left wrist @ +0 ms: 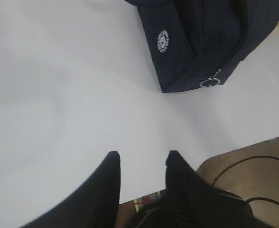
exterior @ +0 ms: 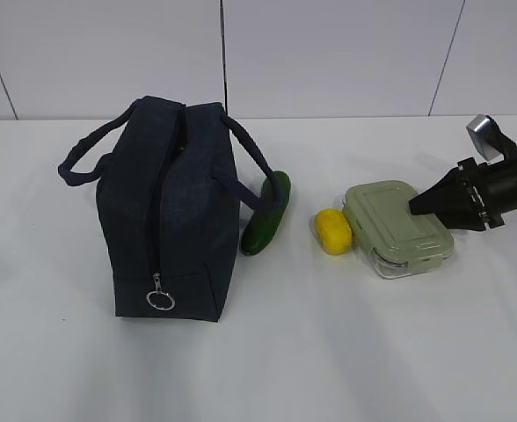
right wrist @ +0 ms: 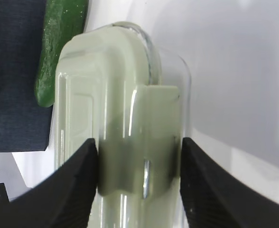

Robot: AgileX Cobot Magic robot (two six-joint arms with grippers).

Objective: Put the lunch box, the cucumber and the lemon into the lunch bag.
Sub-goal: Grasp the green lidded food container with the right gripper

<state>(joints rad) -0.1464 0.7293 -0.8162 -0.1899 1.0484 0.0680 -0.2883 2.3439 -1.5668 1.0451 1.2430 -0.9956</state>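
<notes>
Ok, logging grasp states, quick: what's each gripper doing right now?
Left gripper: open, holding nothing.
Right gripper: shut on the lunch box, at its lid clip.

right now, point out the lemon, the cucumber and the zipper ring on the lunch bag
lemon (exterior: 333,231): exterior view, middle of its yellow skin
cucumber (exterior: 268,214): exterior view, middle of its green body
zipper ring (exterior: 160,301): exterior view, rim of the silver ring on the lunch bag (exterior: 179,193), point on its navy side

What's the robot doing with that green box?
The right arm's fingers sit on either side of the lunch box, at a clip of its lid. The box is on the table next to the lemon. The cucumber leans by the bag, whose zipper looks closed. The left arm's fingers hold nothing.
</notes>
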